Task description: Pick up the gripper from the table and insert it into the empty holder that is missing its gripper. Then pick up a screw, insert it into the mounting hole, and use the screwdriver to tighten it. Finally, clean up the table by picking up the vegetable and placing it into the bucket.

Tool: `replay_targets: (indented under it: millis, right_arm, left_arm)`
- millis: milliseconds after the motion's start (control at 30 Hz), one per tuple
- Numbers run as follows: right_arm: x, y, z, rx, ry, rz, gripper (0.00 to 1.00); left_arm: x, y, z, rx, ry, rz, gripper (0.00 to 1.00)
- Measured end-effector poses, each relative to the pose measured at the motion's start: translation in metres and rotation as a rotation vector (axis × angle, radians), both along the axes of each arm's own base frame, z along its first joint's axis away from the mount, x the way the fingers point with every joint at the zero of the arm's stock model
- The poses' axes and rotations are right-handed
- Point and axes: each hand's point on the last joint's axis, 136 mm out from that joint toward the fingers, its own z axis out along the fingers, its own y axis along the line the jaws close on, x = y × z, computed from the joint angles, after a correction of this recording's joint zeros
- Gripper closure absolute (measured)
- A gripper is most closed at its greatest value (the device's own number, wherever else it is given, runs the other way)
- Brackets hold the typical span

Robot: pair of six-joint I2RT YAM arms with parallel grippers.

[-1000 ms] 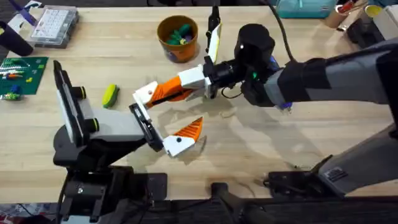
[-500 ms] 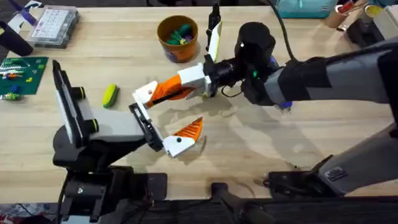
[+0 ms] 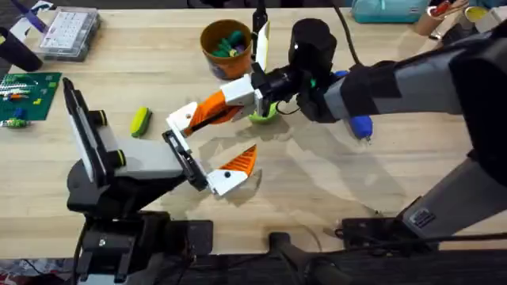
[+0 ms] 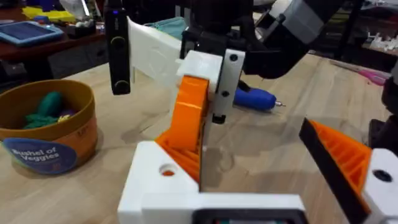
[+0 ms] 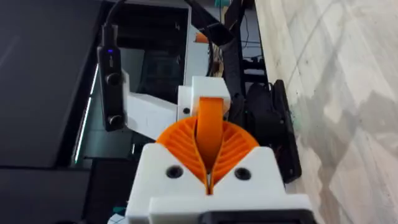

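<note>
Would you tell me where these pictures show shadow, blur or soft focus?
Overhead: arm shadows fall on the table right of centre. Left wrist: the screwdriver and background look soft. Right wrist: the room behind is dark and soft, and shadow bands cross the tabletop.

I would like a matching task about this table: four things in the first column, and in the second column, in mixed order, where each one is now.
Things:
1. orange wedge finger
2. blue screwdriver
3. yellow toy vegetable
4. orange bucket

Places:
A. lying on the table under the right arm
B. held in the right pincer
C. standing at the far side, toy vegetables inside
D. lying on the table beside the left arm

Pairs: 1-B, 2-A, 3-D, 4-C
</note>
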Motion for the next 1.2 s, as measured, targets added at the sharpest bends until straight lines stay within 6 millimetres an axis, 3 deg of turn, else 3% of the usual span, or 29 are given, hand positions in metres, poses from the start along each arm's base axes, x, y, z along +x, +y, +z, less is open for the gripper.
replay_targets:
  millis: [800, 1200]
  right_arm:
    - [0.0012, -0.0016, 0.0095, 0.013, -0.018, 0.048, 0.988]
    - [0.0027, 0.0007, 0.0019, 0.01, -0.009, 0.078, 0.986]
  left_arm:
    - [-0.0015, -0.0011, 0.0042, 0.009, -0.039, -0.012, 0.014]
    - [-0.0014, -0.001, 0.0011, 0.009, -0.02, -0.01, 0.014]
